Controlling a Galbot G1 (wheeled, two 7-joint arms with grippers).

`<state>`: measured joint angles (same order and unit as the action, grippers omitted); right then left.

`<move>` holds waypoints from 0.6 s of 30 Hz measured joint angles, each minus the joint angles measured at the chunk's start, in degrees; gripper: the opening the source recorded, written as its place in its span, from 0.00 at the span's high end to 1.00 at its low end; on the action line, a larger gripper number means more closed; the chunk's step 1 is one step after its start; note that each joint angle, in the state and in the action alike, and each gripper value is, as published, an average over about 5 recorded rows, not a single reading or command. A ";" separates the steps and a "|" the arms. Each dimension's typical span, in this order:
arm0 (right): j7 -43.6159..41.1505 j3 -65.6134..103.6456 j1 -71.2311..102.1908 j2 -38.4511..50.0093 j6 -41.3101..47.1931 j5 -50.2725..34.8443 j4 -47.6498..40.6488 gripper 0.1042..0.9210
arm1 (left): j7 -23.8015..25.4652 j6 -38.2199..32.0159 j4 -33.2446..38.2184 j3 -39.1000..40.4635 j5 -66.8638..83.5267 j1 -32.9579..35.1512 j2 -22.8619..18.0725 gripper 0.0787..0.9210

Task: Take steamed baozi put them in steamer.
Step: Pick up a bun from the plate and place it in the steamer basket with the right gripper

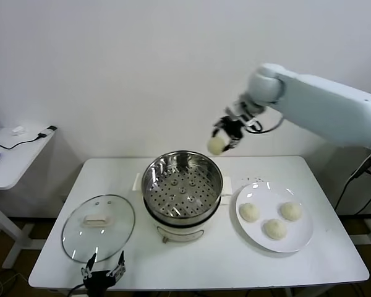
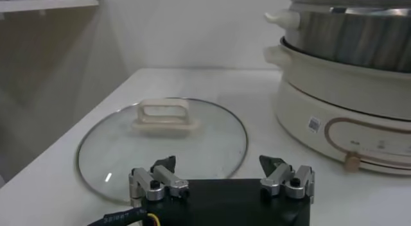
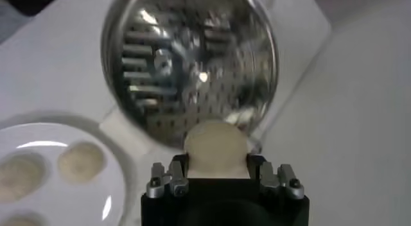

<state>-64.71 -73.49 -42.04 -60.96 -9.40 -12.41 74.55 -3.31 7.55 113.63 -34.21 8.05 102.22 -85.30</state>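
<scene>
My right gripper [image 1: 220, 141] is shut on one pale baozi [image 1: 216, 146], held in the air above the far right rim of the steamer [image 1: 149, 179]. In the right wrist view the baozi [image 3: 215, 146] sits between the jaws, over the edge of the shiny perforated steamer [image 3: 160, 60], which holds no buns. Three more baozi [image 1: 249, 212] [image 1: 290, 211] [image 1: 275, 229] lie on the white plate [image 1: 300, 241] to the right of the steamer. My left gripper [image 1: 102, 270] is open and empty at the table's front left edge, near the glass lid.
A round glass lid [image 1: 74, 234] with a white handle lies flat left of the steamer, also in the left wrist view [image 2: 212, 134]. The steamer stands on a white pot base [image 2: 334, 92]. A side table [image 1: 12, 154] with cables stands to the far left.
</scene>
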 measured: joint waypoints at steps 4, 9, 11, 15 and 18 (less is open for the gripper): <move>1.24 -1.67 -0.16 -4.45 -7.12 4.66 1.09 0.39 | -0.04 -0.16 0.09 0.17 -0.14 0.25 0.00 0.12; 3.01 -1.99 2.68 -8.54 -15.22 12.74 -2.22 0.39 | -0.28 -0.54 0.19 0.38 -0.33 0.73 -0.04 0.12; 3.71 -1.73 4.30 -9.82 -17.77 15.67 -4.56 0.39 | -0.39 -0.65 0.24 0.55 -0.45 0.91 -0.09 0.12; 5.04 -0.70 7.67 -12.00 -21.79 20.48 -9.50 0.39 | -0.48 -0.78 0.26 0.85 -0.72 1.15 -0.13 0.12; 6.07 0.32 10.12 -13.46 -24.18 23.32 -13.09 0.39 | -0.48 -0.78 0.23 0.90 -0.78 1.13 -0.11 0.12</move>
<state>-58.64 -73.17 -31.92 -74.42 -33.58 10.90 61.46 -3.79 6.76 113.86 -33.32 7.27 103.35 -85.41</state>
